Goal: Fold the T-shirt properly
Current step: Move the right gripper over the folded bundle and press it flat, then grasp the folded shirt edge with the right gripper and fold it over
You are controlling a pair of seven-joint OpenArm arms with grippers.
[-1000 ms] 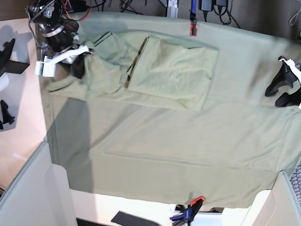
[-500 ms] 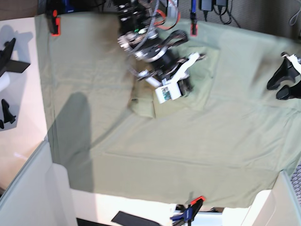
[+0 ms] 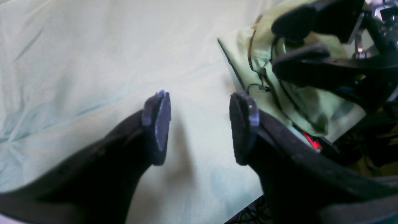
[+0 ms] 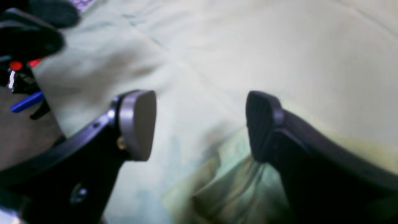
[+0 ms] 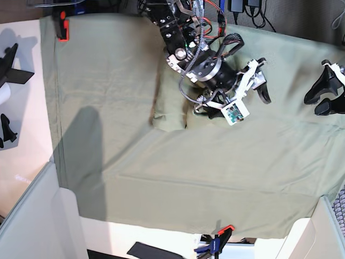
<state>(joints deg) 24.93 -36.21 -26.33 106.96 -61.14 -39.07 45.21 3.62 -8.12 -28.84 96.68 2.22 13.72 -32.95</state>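
The T-shirt (image 5: 168,115) lies as a folded pale green bundle at the middle back of the sheet, much of it hidden under my right arm. My right gripper (image 5: 262,80) is open and empty, just past the bundle's right side. In the right wrist view the gripper (image 4: 199,124) hovers over the sheet with a shirt fold (image 4: 224,189) below it. My left gripper (image 5: 322,100) is open and empty at the right edge, apart from the shirt. In the left wrist view the gripper (image 3: 200,124) faces the shirt (image 3: 298,102) and the other arm.
A large green cloth sheet (image 5: 108,81) covers the table, held by orange clamps at the back left (image 5: 63,27) and front (image 5: 222,237). Grey partitions stand at the front left (image 5: 32,216) and front right (image 5: 323,226). Black stands (image 5: 8,65) sit on the left.
My right arm has swept from the far left across to the right, taking the shirt's left part over onto the rest. Its gripper now stands open beyond the bundle. The left arm has barely moved.
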